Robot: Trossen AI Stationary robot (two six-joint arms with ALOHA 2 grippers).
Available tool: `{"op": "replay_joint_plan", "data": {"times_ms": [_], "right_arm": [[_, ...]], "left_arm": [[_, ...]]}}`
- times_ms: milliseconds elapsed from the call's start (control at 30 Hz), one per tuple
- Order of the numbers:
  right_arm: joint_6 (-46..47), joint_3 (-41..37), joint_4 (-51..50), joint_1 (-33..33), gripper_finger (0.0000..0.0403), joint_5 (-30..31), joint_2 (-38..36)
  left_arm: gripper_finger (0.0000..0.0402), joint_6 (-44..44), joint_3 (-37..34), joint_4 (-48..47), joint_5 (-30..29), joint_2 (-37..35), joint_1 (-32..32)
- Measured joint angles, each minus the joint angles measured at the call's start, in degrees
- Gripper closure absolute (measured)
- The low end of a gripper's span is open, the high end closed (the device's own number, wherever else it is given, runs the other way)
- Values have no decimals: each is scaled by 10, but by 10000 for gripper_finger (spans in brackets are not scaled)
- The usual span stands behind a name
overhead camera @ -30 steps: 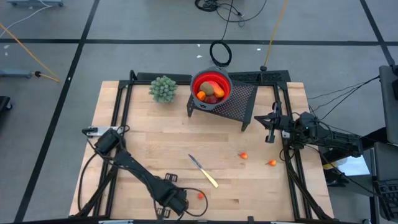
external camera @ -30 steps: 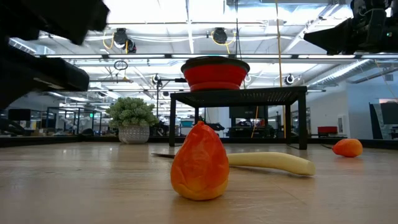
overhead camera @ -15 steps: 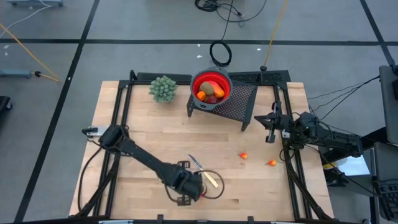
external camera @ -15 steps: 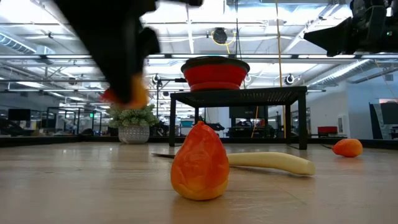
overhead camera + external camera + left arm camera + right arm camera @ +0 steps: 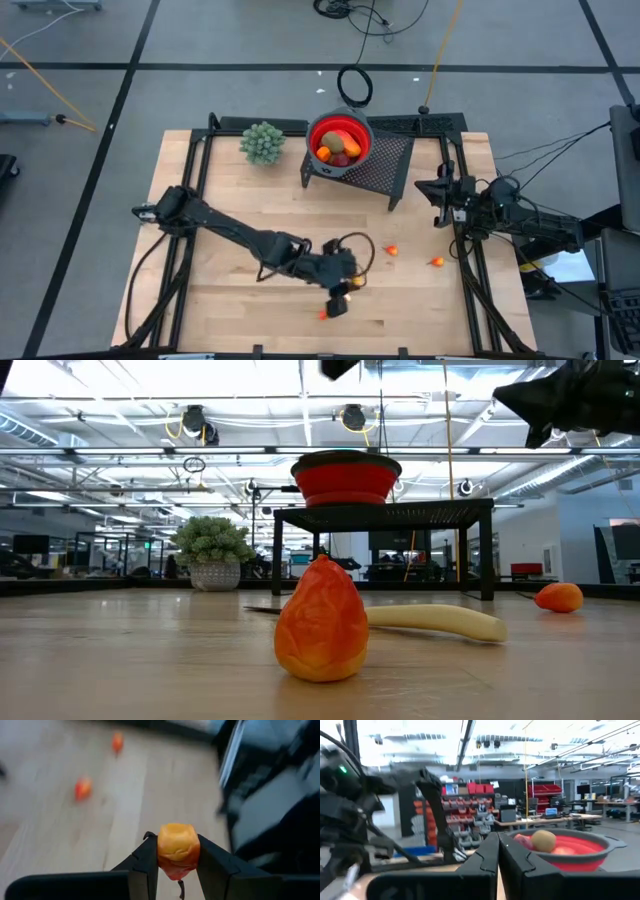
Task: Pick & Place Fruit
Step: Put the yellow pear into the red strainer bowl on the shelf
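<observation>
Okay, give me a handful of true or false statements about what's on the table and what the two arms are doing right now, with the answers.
1. The left gripper holds a small orange fruit piece between its jaws. True.
2. The red bowl is empty. False: it holds several fruit pieces.
3. The right gripper holds the knife. False: its jaws are shut on nothing, near the table's right edge; the knife lies on the table.
4. Two small orange pieces lie on the wood between the two grippers. True.
5. The bowl sits on a black mesh stand. True.
6. The potted plant stands right of the bowl. False: it stands left.
</observation>
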Motion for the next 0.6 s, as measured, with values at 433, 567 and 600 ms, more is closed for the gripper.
{"op": "replay_joint_plan", "data": {"times_ms": [433,567,600], "right_arm": [[159,0,-6,0,403,-173,30],[121,0,17,0,402,-243,65],[111,0,32,0,400,-245,73]], "left_arm": [[298,-131,0,226,0,1,77],[298,-222,0,222,31,2,100],[298,-237,0,222,47,2,106]]}}
